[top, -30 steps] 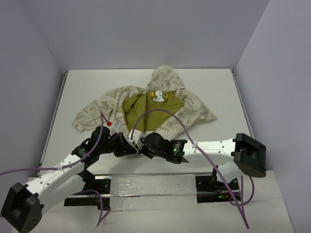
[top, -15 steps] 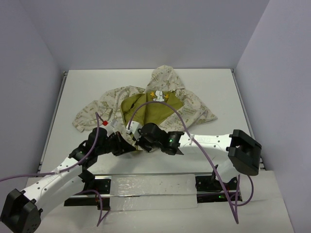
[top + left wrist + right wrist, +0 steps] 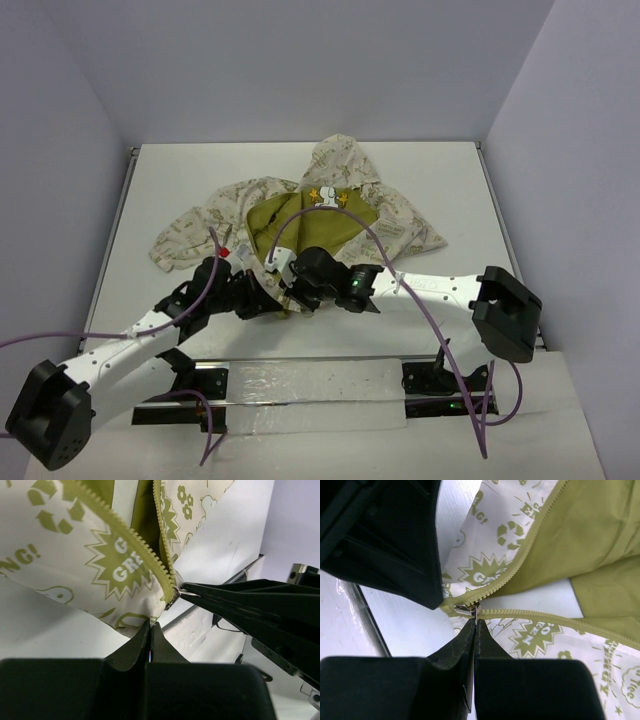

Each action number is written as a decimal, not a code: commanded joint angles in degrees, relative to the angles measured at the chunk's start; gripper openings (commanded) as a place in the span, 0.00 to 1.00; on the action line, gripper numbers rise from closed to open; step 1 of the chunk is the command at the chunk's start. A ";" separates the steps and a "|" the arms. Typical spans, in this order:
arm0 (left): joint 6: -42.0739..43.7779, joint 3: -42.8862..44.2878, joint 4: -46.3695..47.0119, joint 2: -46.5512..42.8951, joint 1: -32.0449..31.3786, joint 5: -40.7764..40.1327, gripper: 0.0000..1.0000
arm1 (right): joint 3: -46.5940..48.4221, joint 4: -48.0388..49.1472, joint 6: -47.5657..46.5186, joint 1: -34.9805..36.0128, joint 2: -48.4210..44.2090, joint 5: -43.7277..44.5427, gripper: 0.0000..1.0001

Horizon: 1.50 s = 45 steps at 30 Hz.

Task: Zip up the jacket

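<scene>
**Jacket** point(image 3: 300, 215) — lying flat on the white table point(image 3: 450, 180), towards the middle. Its hood point(image 3: 340, 160) is pointing at the far edge and its sleeves are spreading out to left and right. The cream fabric is carrying an olive-green print. The front is lying open, showing the olive lining point(image 3: 300, 228) and a white cartoon patch point(image 3: 326, 199) just below the hood.

**Zipper** point(image 3: 520, 562) — two rows of olive teeth are meeting at the near hem and parting widely above it. The silver zipper pull point(image 3: 462, 610) is sitting at the very bottom of the teeth, where the rows join.

**Left gripper** point(image 3: 150, 626) — jaws pressed together, pinching the bottom hem of the jacket just beside the lower end of the zipper.

**Right gripper** point(image 3: 475, 622) — jaws closed on the zipper pull. In the left wrist view its thin black fingertips point(image 3: 200, 589) are reaching in from the right and touching the pull.

**Arms** — both are converging on the jacket's near hem in the top view, with the grippers working almost against each other.

**Purple cables** point(image 3: 340, 232) — arching up over the lower part of the jacket and trailing back along the arms.
</scene>
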 commanded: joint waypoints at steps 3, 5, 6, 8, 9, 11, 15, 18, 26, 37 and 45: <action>5.24 4.22 -2.04 7.89 -0.61 2.59 0.00 | 0.77 -2.17 -1.84 -2.75 -4.60 4.37 0.00; 6.12 5.33 -2.59 9.89 -0.83 2.75 0.00 | 1.93 -2.61 -2.12 -2.92 -3.44 5.42 0.00; 6.38 5.62 -3.00 10.27 -0.87 2.66 0.00 | 2.45 -2.73 -2.18 -3.02 -3.15 5.65 0.00; 6.67 6.03 -3.85 11.25 -1.05 2.66 0.00 | 3.89 -3.62 -2.30 -3.61 -1.39 6.68 0.00; 6.55 5.97 -4.03 11.62 -1.22 2.61 0.00 | 4.32 -4.17 -2.36 -3.92 -0.98 7.20 0.00; 6.30 6.07 -4.86 11.96 -1.31 2.01 0.00 | 5.13 -4.68 -2.26 -4.35 -0.32 7.21 0.00; 5.81 6.37 -5.11 11.73 -1.52 1.30 0.00 | 4.82 -4.85 -1.70 -4.64 -0.25 4.35 0.00; 6.11 7.35 -6.14 11.77 -1.57 0.99 0.00 | 4.86 -4.68 -0.54 -4.69 -0.08 3.47 0.00; 8.35 10.59 -10.95 13.11 -1.65 -0.70 0.00 | 8.25 -7.44 0.35 -3.61 2.08 3.53 0.00; 10.04 13.68 -12.41 14.85 -1.83 -0.68 0.00 | 12.91 -10.38 0.25 -2.31 5.46 3.37 0.00; 9.75 12.58 -12.80 13.60 -2.18 -0.03 0.00 | 14.53 -10.68 1.23 -2.52 7.97 6.67 0.00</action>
